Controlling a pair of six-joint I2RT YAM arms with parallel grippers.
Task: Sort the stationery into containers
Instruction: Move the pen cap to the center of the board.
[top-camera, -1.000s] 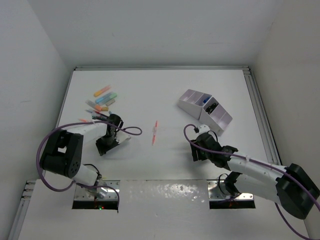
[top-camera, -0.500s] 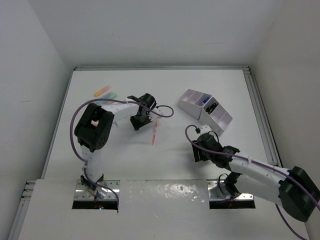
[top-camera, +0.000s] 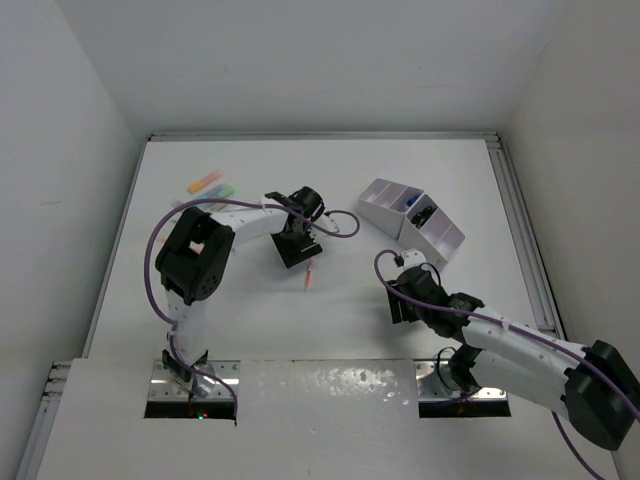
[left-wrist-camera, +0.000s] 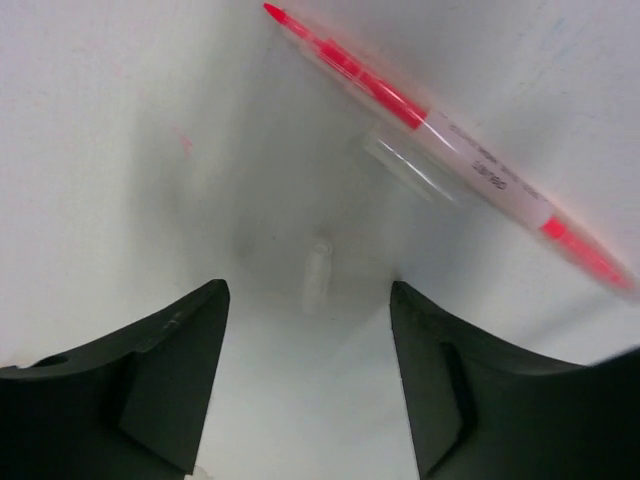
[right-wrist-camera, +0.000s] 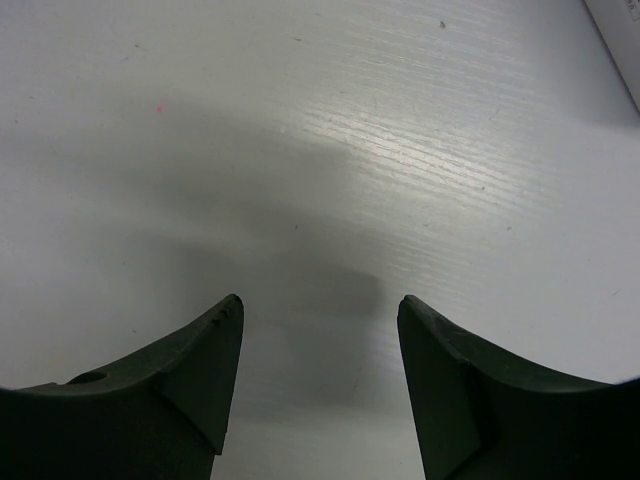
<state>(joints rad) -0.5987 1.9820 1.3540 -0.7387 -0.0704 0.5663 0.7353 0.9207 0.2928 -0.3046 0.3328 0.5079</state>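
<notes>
2 robot arms reach across a white bench (top-camera: 400, 165). The left arm bends in from the left side to the middle. Its left claw (top-camera: 297, 249) is spread apart and grips nothing, poised just beside the thin red pen (top-camera: 308, 276). The right arm lies low at the near right, and the right claw (top-camera: 398, 303) is likewise spread wide over bare bench, gripping nothing. The pale-lilac organiser (top-camera: 443, 240) sits toward the far right, well apart from the pen, with its row of compartments running diagonally. Dark items (top-camera: 426, 213) and a blue-capped piece (top-camera: 411, 200) stand in its middle compartments. The pen lies flat at centre, long axis running near to far with a slight tilt. In the left wrist view it crosses diagonally just beyond the fingertips, pointed tip at upper left. Markers lie at the far left, among them an orange highlighter, a blue highlighter and a green highlighter (top-camera: 226, 189).
</notes>
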